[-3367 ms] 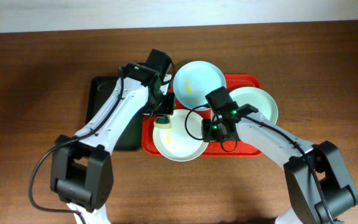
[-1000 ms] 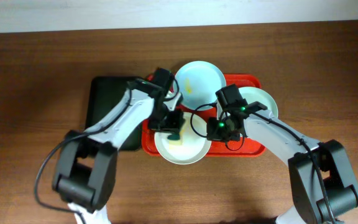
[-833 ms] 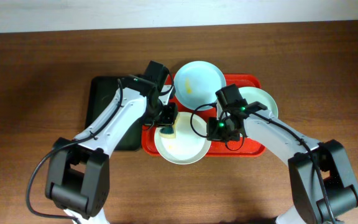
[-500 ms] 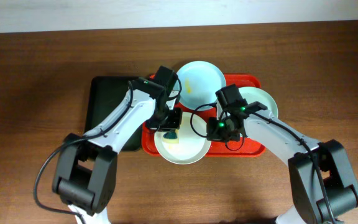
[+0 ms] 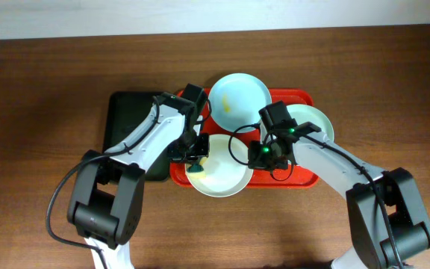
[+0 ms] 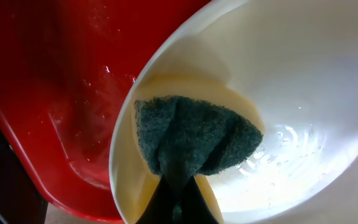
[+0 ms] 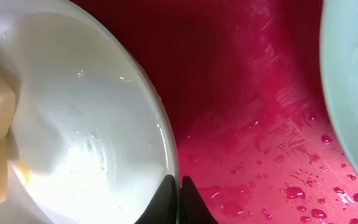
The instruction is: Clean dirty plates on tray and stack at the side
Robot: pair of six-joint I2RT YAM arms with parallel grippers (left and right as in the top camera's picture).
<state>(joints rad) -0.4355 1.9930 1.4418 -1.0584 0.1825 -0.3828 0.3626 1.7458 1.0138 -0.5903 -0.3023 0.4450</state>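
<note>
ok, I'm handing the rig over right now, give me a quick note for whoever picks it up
Left hand: shut on the sponge, which is pressed into the white plate near its left rim.
Right hand: shut on the white plate's right rim.
Things: white plate, pale blue plate and mint plate all on the red tray.
Done: nothing stacked; white plate wet, mid-scrub.
Left: finish the white plate, clean the pale blue plate (yellow smear showing) and the mint plate, stack all at the side.
</note>
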